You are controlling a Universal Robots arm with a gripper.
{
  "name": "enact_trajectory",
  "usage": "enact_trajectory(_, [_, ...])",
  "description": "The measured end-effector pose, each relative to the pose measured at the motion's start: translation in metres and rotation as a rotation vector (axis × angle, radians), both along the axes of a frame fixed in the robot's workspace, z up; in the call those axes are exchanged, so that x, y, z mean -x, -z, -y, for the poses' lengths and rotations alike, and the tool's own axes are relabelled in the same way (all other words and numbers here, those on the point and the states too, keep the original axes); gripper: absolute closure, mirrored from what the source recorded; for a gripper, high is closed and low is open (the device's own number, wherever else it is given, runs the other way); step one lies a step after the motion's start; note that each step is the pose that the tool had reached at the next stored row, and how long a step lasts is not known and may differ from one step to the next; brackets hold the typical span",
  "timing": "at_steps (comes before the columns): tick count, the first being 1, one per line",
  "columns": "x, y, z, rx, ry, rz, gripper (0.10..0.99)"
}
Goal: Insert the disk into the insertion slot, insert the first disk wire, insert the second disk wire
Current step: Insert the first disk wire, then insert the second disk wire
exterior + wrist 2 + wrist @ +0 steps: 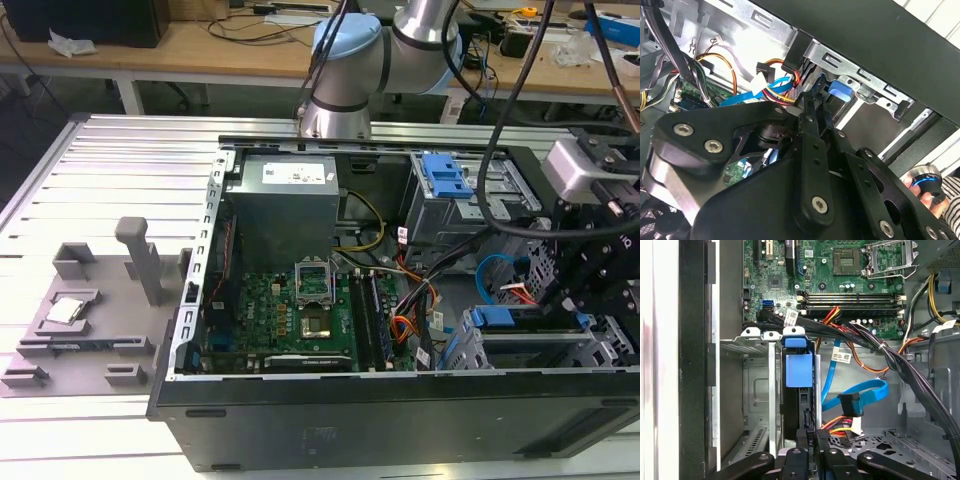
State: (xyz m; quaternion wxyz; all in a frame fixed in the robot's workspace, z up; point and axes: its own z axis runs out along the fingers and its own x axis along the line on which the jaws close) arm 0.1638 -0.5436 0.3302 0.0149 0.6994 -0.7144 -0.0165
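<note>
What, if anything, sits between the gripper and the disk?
Nothing visible. In the first wrist view the gripper is right at the disk, which sits in the insertion slot; the blue cable lies beside them.

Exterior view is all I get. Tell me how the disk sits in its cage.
Observer: In the first wrist view the disk stands on edge inside the insertion slot, with the gripper at the end nearest the camera.
Operator: Check the blue cable.
Observer: Its black connector hangs free beside the disk, apart from it.
Operator: Report anyone nearby.
Observer: In the second wrist view a person's hand holds a round device with a blue ring, beyond the case's black panel.
</note>
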Motion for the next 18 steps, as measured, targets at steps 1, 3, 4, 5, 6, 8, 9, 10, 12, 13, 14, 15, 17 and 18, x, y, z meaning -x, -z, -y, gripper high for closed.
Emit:
enact_trajectory(1, [0.0,0.0001,0.0,0.0,0.0,-0.0001,0.89])
enact_trajectory(3, [0.0,-0.0194,-0.0002,0.001,0.0,-0.0001,0.827])
enact_trajectory(4, [0.0,-0.0259,-0.0008,0.001,0.0,0.0,0.827])
enact_trajectory(5, [0.0,-0.0329,-0.0013,0.001,0.0,0.0001,0.91])
enact_trajectory(6, [0.0,-0.0439,-0.0014,0.001,0.0,0.0001,0.98])
enact_trajectory(8, [0.0,-0.0504,-0.0014,0.001,0.0,0.0002,0.98])
enact_trajectory(9, [0.0,-0.0504,-0.0014,0.001,0.0,0.0002,0.98])
enact_trajectory(10, [0.0,-0.0504,-0.0014,0.001,0.0,0.0002,0.98])
enact_trajectory(12, [0.0,-0.0507,-0.0014,0.001,0.0,0.0002,0.98])
enact_trajectory(13, [0.0,-0.0507,-0.0014,0.001,0.0,0.0002,0.98])
enact_trajectory(14, [0.0,-0.0507,-0.0014,0.001,0.0,0.0002,0.98])
enact_trajectory(15, [0.0,-0.0507,-0.0014,0.001,0.0,0.0002,0.98])
enact_trajectory(17, [0.0,-0.0509,-0.0014,0.001,0.0,0.0002,0.918])
enact_trajectory(18, [0.0,-0.051,-0.0014,0.001,0.0,0.0002,0.788])
